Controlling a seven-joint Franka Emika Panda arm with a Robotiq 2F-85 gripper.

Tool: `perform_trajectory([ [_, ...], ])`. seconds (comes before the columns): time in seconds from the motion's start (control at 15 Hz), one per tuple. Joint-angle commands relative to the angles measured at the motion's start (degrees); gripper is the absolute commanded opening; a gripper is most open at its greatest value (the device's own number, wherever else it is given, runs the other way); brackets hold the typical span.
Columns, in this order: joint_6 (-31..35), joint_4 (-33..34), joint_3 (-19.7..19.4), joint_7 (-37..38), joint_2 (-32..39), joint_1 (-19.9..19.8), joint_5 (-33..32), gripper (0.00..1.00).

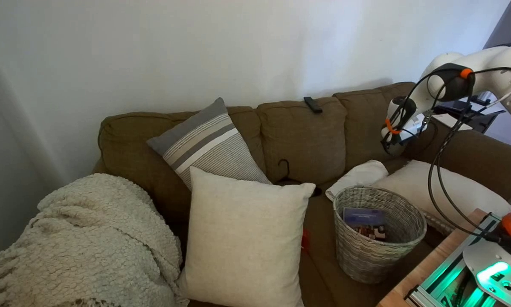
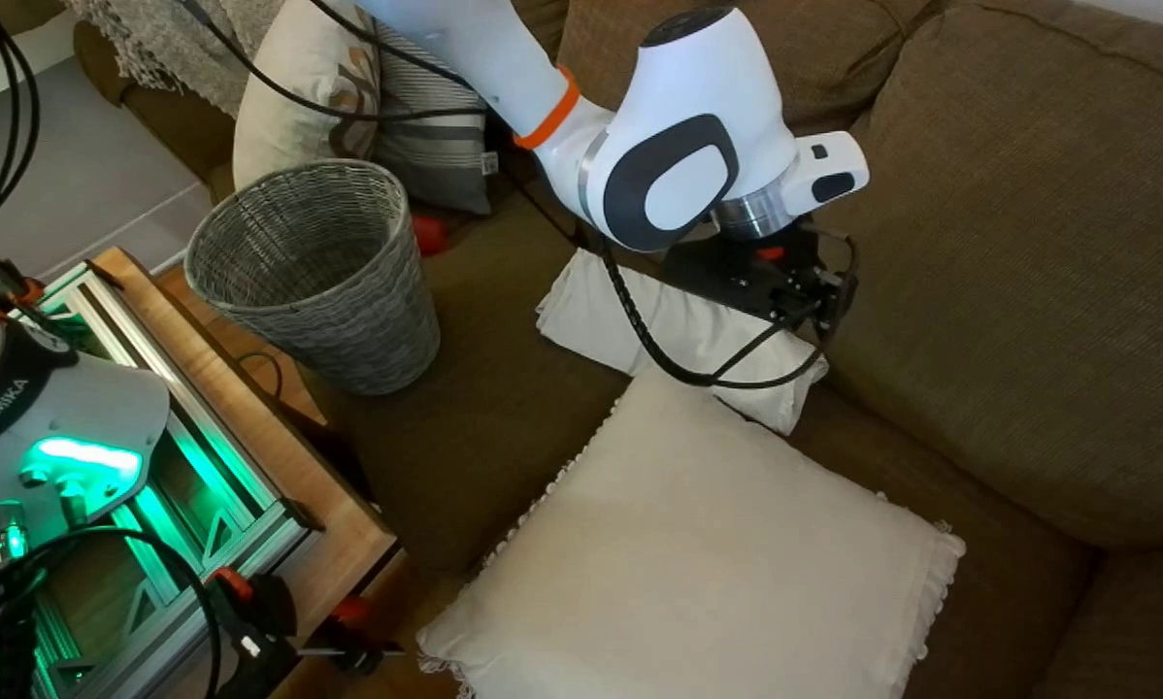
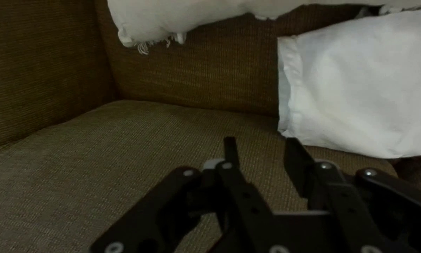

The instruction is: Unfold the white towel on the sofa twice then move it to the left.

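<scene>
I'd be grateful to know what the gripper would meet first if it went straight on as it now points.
The gripper would probably meet the sofa first; in the wrist view, the white towel lies right of that line, though depth is unclear.

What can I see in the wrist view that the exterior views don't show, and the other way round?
Only the wrist view plainly shows the jaws standing apart. Only the exterior views show the woven basket, the grey striped pillow and the green-lit robot base. All share the white towel, the fringed pillow and the brown sofa.
</scene>
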Motion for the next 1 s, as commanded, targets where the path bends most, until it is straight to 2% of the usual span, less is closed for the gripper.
perform_trajectory([
  [0.0,0.71,-4.07,0.31,3.41,-0.44,3.52,-2.09,0.72],
  [0.07,0.79,-7.96,7.0,-1.76,-4.23,0.46,-2.74,0.81],
  [0.13,2.98,-11.9,7.88,-1.79,-5.36,2.0,-3.14,0.88],
  [0.27,4.74,-17.95,12.4,-3.59,-7.3,1.95,-4.12,1.0],
  [0.33,5.56,-20.71,14.34,-4.4,-8.22,1.48,-4.48,0.97],
  [0.53,8.47,-30.01,21.6,-8.82,-11.17,-2.01,-5.79,1.0],
  [0.73,8.02,-36.03,29.68,-14.79,-13.08,-9.26,-8.04,1.0],
  [0.8,7.94,-31.23,25.13,-10.21,-10.11,-3.02,-5.81,1.0],
  [0.93,7.87,-34.03,28.33,-12.73,-11.41,-6.5,-6.69,1.0],
])
